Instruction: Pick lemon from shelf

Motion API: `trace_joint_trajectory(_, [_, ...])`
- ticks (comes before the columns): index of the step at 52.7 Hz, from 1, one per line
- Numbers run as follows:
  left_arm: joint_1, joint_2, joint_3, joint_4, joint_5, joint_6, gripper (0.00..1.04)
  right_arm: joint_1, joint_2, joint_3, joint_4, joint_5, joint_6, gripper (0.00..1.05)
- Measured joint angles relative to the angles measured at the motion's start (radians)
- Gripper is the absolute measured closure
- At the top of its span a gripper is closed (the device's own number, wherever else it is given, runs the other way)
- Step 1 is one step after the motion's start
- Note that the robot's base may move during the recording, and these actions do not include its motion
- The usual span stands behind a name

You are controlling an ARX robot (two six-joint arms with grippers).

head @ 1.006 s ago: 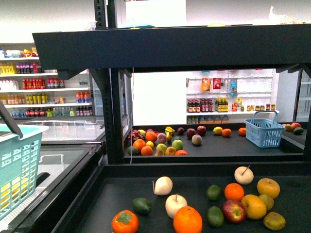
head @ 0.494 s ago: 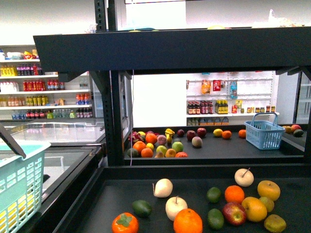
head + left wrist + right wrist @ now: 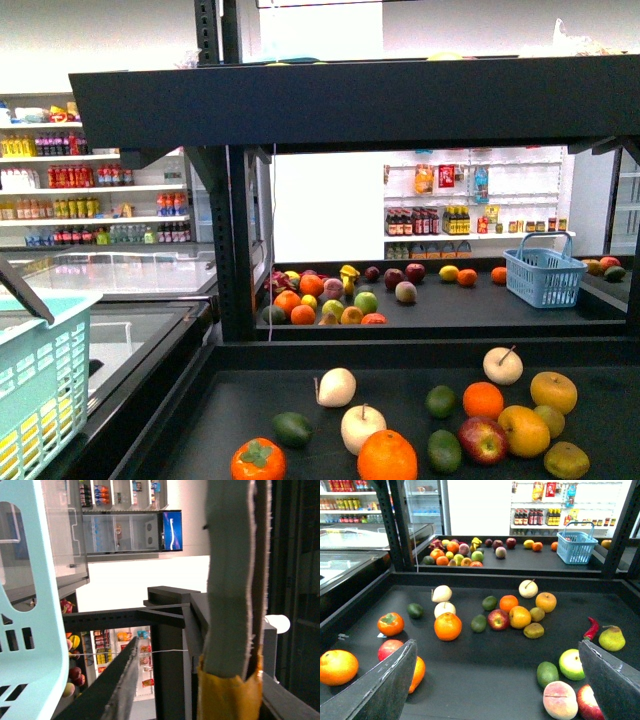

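Observation:
The lemon (image 3: 523,430), a rounded yellow fruit, lies among mixed fruit on the shelf's near tray (image 3: 250,400), right of a red apple. In the right wrist view the lemon (image 3: 520,616) sits beyond my right gripper (image 3: 495,690), which hangs open over bare tray with nothing between its fingers (image 3: 380,690). My left gripper (image 3: 200,700) is shut on the basket handle (image 3: 235,580), a grey strip with yellow tape. The mint basket (image 3: 35,385) hangs at the far left, off the shelf (image 3: 350,100).
Oranges (image 3: 386,455), a persimmon (image 3: 257,460), pale apples (image 3: 362,425), limes and avocados surround the lemon. A peach (image 3: 560,700) and a green apple (image 3: 572,664) lie near the right finger. A blue basket (image 3: 545,275) stands on the far tray. A glass-topped freezer (image 3: 130,330) is on the left.
The mint basket has sunk lower in the front view. The fruit on the trays has not moved.

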Motion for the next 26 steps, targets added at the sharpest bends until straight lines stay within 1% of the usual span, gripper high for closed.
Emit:
trace_joint_trajectory(9, [0.001,-0.029,-0.029,-0.04,0.011,0.032,0.24,0.0,0.0,0.0,0.0,0.0,0.0,0.08])
trace_joint_trajectory(10, [0.001,-0.033,-0.031,-0.042,0.011,0.032,0.23,0.0,0.0,0.0,0.0,0.0,0.0,0.08])
trace_joint_trajectory(15, [0.001,-0.069,-0.052,-0.056,0.015,0.042,0.06,0.0,0.0,0.0,0.0,0.0,0.0,0.08])
trace_joint_trajectory(18, [0.003,-0.1,-0.067,-0.074,0.022,0.045,0.08,0.0,0.0,0.0,0.0,0.0,0.0,0.08])
trace_joint_trajectory(26, [0.012,-0.163,-0.108,-0.117,0.031,0.052,0.08,0.0,0.0,0.0,0.0,0.0,0.0,0.08])
